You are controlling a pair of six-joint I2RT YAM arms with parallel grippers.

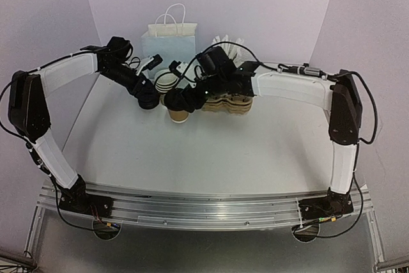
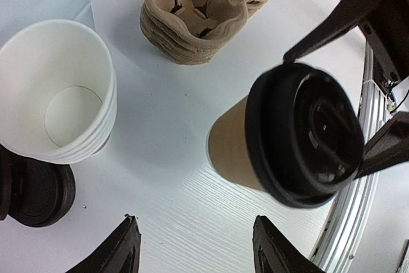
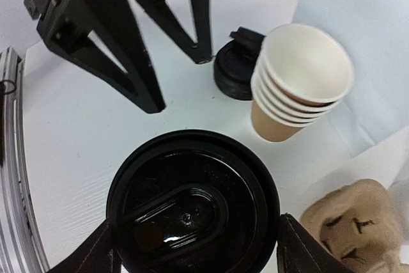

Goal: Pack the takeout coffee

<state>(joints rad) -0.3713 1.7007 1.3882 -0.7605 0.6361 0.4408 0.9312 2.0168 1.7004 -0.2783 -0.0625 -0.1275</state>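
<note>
- White table (image 1: pixel 192 158), walled in pale lilac (image 1: pixel 255 4), carries everything.
- One brown cup (image 1: pixel 178 115) stands upright toward the table's back, about midway across, capped with a black lid (image 3: pixel 192 215).
- Right gripper (image 3: pixel 201 250) slants in to the cup's top from the right. Its fingers (image 2: pixel 332 23) press the lid's rim from opposite sides, clasping it.
- Left gripper (image 2: pixel 195 247) hovers just left of the cup, clear of it. Its jaws are spread with only bare table between them.
- A cup stack (image 1: pixel 167 82) of nested open brown cups with white insides stands upright behind and left of the cup, near it but apart.
- Loose lids (image 3: pixel 235 71), black and piled, lie just beside that stack, also on the cup's left. Whether they touch the stack I cannot tell.
- Pulp carriers (image 1: pixel 230 103), stacked and tan, sit to the cup's right and slightly behind it, close by.
- A pale blue bag (image 1: pixel 169 43) with white handles stands upright farthest behind the cup, beyond the cup stack, near the back wall.
</note>
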